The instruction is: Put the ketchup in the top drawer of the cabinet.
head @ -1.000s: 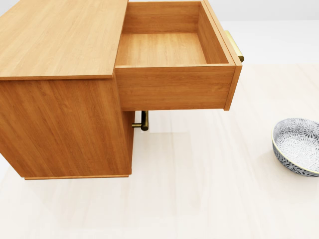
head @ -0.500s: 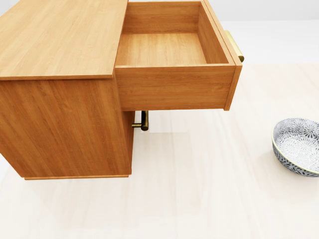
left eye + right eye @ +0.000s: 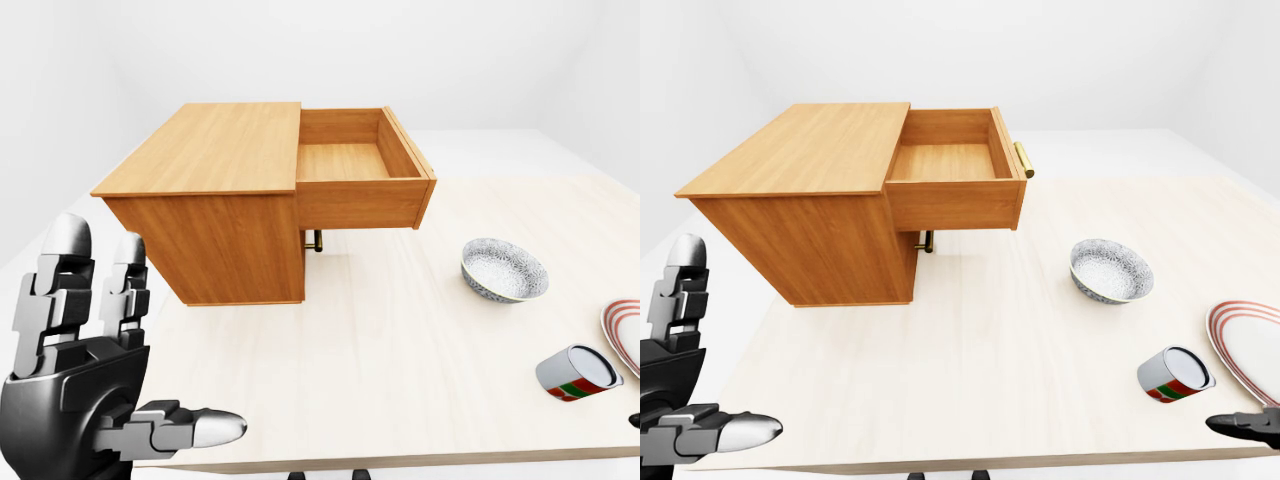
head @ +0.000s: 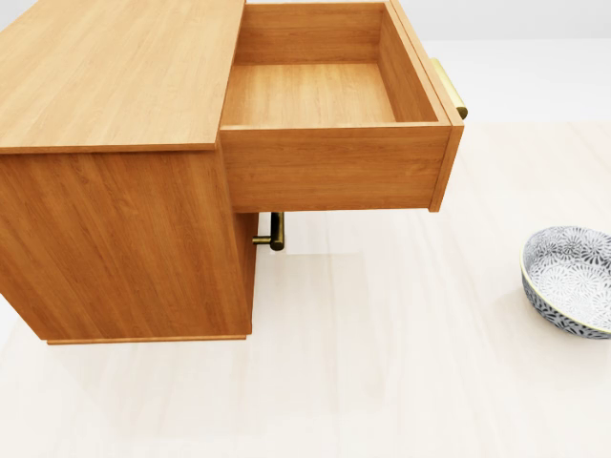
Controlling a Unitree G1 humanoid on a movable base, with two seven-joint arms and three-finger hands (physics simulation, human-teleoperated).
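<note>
The wooden cabinet (image 3: 210, 150) stands on the pale table (image 3: 380, 340) at the upper left. Its top drawer (image 4: 310, 93) is pulled out to the right and holds nothing. A small mug (image 3: 577, 372) with red and green bands stands upright at the lower right; I cannot tell whether it is the ketchup. My left hand (image 3: 140, 340) is raised at the bottom left, open, fingers spread, far from the cabinet and the mug. Only a dark tip of my right hand (image 3: 1245, 425) shows at the bottom right edge, close to the mug.
A patterned bowl (image 3: 504, 268) sits to the right of the cabinet. A red-rimmed plate (image 3: 1250, 345) lies at the right edge beside the mug. A brass handle (image 4: 275, 232) of a lower drawer sticks out under the open drawer.
</note>
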